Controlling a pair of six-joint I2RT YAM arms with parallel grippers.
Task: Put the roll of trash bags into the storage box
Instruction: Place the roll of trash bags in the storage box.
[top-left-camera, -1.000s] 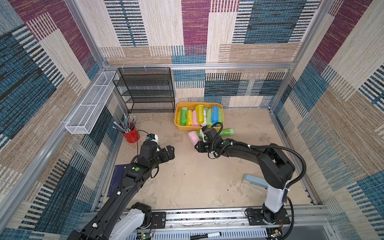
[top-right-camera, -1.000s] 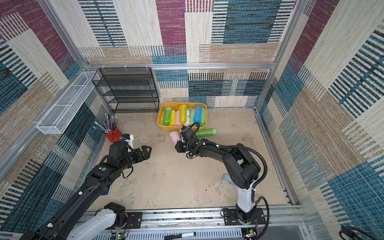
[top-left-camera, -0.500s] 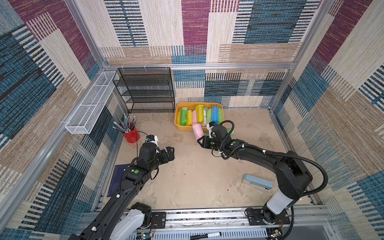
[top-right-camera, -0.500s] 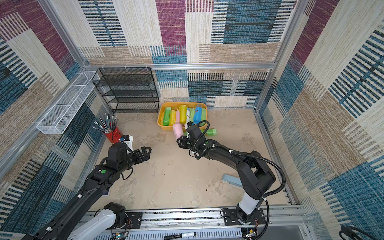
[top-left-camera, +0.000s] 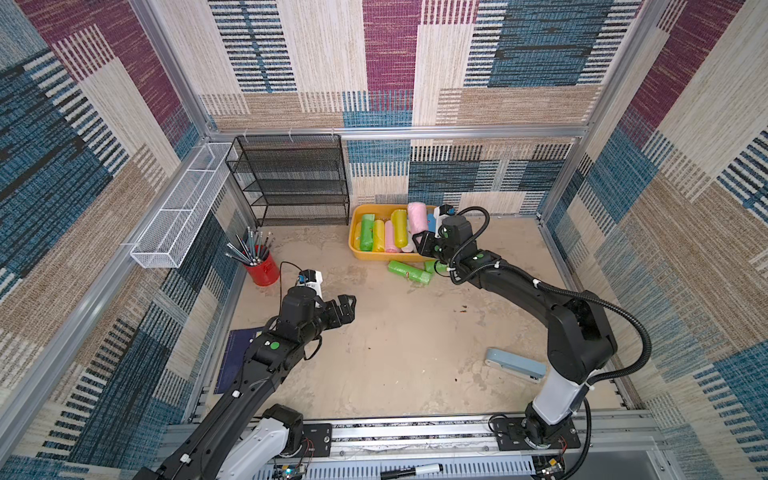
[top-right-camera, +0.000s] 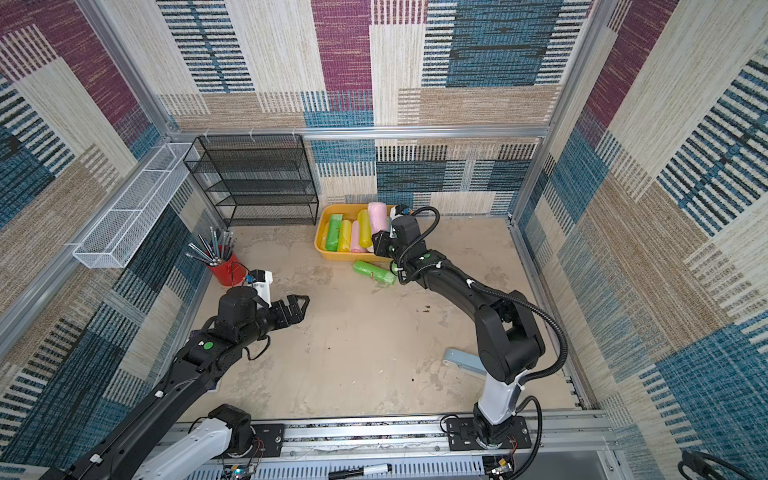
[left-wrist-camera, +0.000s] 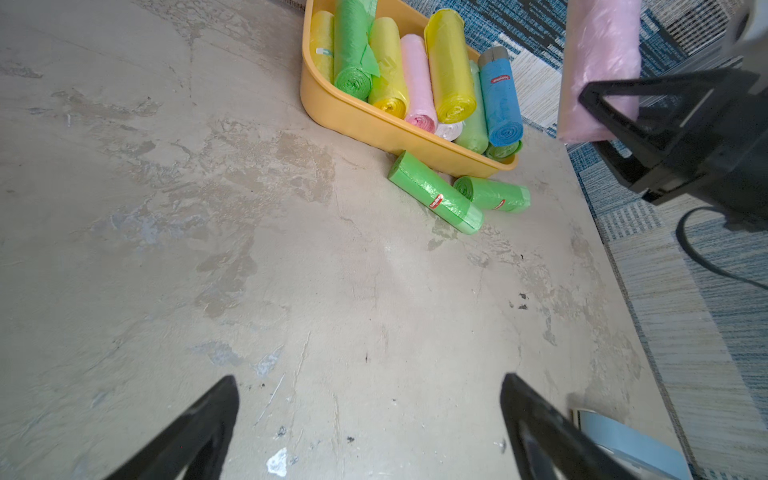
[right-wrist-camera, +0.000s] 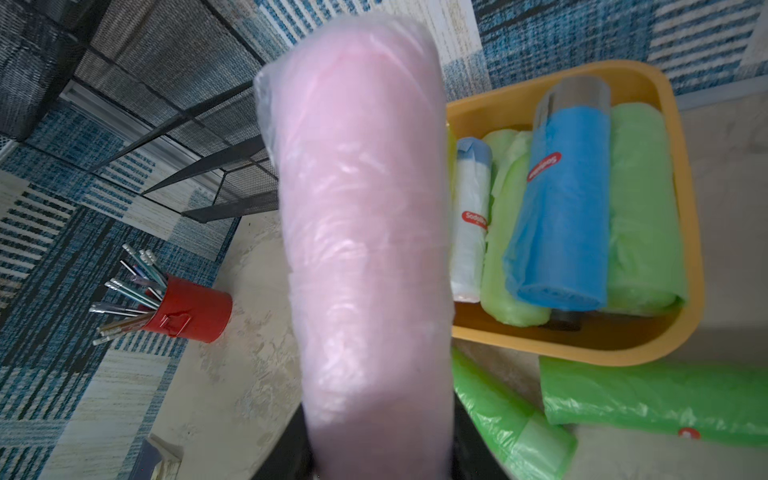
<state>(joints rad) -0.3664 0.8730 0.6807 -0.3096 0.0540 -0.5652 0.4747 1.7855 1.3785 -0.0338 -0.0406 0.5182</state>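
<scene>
A second ago the right gripper (top-left-camera: 420, 241) sits low at the table in front of the storage box (top-left-camera: 382, 256) with the pink roll (top-left-camera: 417, 218) in its grasp. Now the arm has carried the roll up and forward, and in both top views it hangs in the air, overlapping the box's contents. The fingers (right-wrist-camera: 284, 455) are clamped on the roll's near end, one on each side. The rest of the roll juts out well past the fingertips, and the box (right-wrist-camera: 690, 249) lies below and to one side of it. Whether the roll is fully over the opening I cannot tell. The lift seems done, so what remains is likely a short lowering and a release. The box is already crowded with rolls, so this one would probably land on top of them. The left gripper (top-left-camera: 345, 306) has not moved. Its fingers stand wide apart around nothing, with bare table (left-wrist-camera: 291, 270) beneath them. Two green rolls (top-left-camera: 409, 272) lie on the table just outside the box's near wall, close under the right arm's wrist.
</scene>
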